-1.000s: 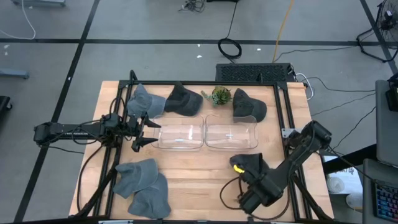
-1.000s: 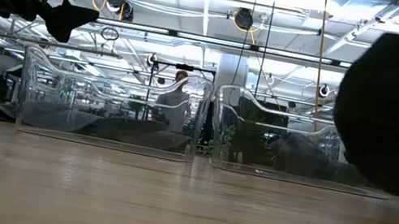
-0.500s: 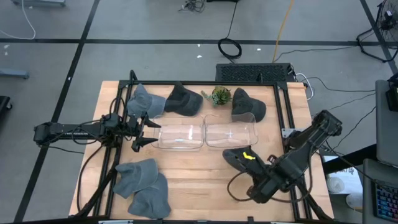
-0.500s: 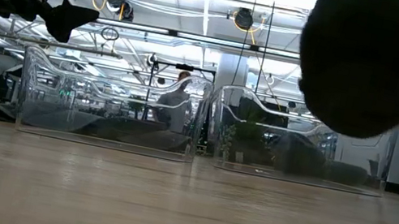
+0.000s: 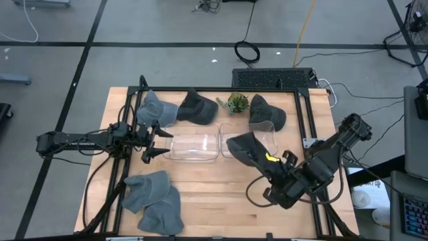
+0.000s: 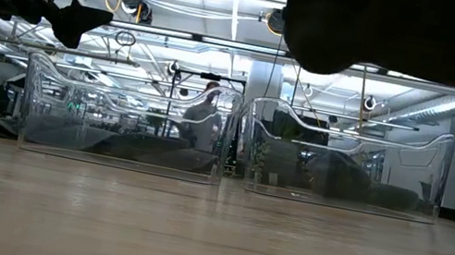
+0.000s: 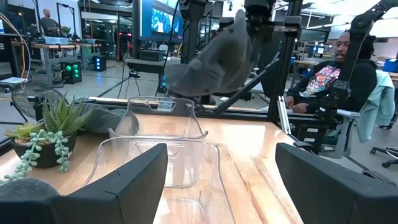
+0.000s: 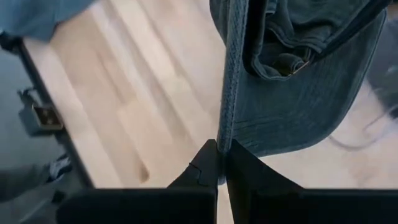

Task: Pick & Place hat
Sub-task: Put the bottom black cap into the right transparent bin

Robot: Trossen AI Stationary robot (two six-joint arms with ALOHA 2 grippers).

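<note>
The high view hangs above the wooden table (image 5: 200, 194) and faces straight down, far enough off to take in both arms, both clear bins (image 5: 195, 146) and the floor around, while the low view sits at table-top height, close to the boards, facing level across them through the same bins (image 6: 127, 119) into the room. The left wrist view rides low at one end of the table, facing along it past its own fingers (image 7: 118, 186) to those bins (image 7: 165, 121), the lifted hat (image 7: 214, 59) and a seated person (image 7: 339, 68). The right wrist view faces down, very near, at the hat's brim (image 8: 292, 106), the hat also showing in the high view (image 5: 251, 148) and the low view (image 6: 395, 30).
</note>
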